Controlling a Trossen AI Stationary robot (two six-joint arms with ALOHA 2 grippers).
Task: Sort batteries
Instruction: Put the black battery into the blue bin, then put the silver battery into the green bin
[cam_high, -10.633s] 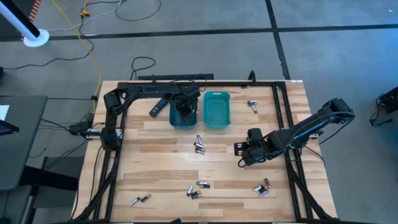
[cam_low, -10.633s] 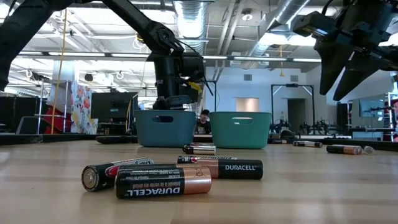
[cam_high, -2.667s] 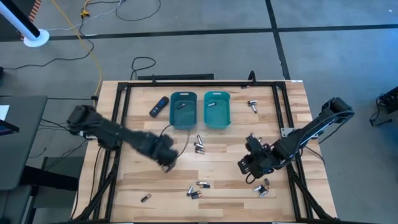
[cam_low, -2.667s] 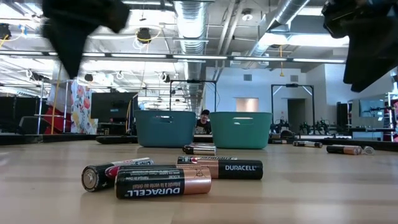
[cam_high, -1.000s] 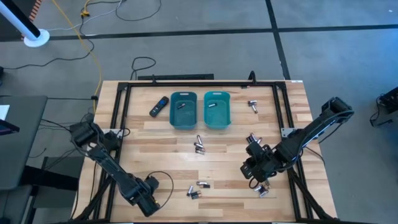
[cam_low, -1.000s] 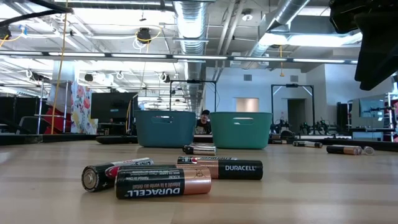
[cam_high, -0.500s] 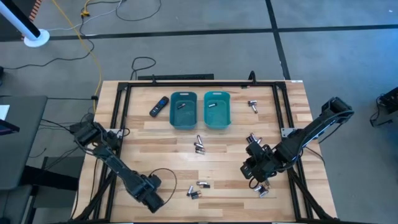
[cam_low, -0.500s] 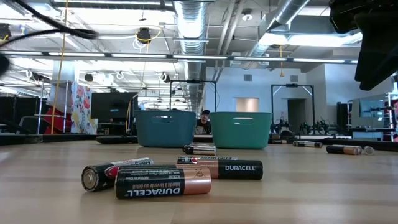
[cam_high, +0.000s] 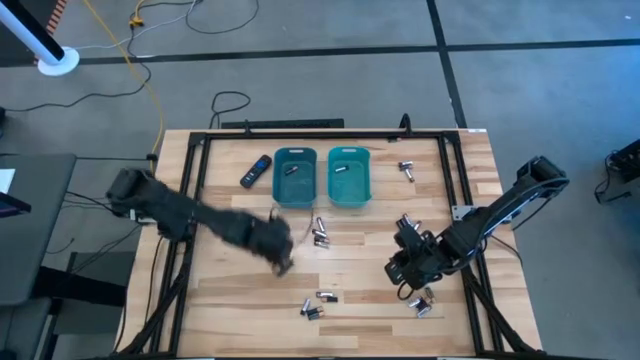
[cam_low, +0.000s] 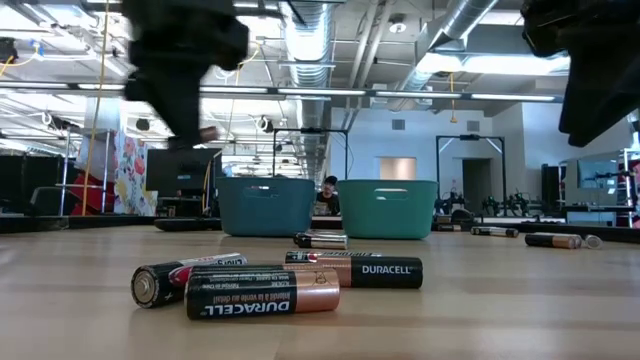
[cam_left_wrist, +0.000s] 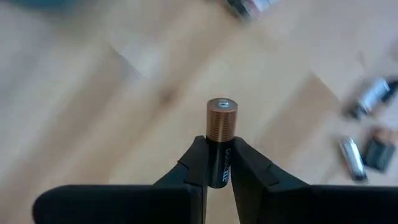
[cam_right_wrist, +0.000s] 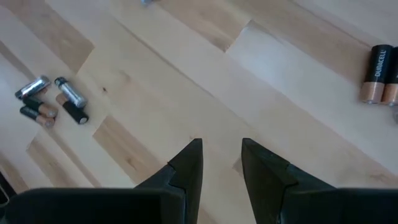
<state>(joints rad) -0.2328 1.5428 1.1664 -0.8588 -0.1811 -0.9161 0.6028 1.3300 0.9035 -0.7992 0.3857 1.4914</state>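
I see left gripper (cam_left_wrist: 219, 163) fingers (cam_left_wrist: 194, 163) clamped on a battery (cam_left_wrist: 221, 121), copper end protruding beyond them; right gripper (cam_right_wrist: 221, 155) fingers parted, empty, over the counter (cam_right_wrist: 155, 81).

A wooden tabletop (cam_high: 250, 290) of pale planks sits inside a black frame (cam_high: 455, 180). Toward 12 o'clock two bins stand side by side, just apart: a darker blue bin (cam_high: 279, 190) and, at its 3 o'clock, a teal bin (cam_high: 364, 180). A black remote (cam_high: 256, 170) with a blue button lies tilted at the blue bin's 9 o'clock. On the grey floor beyond, a yellow cable (cam_high: 140, 60) runs toward 11 o'clock and a black cable (cam_high: 228, 100) loops near the frame. In the low view a person (cam_low: 328, 190) shows between the bins, far behind.
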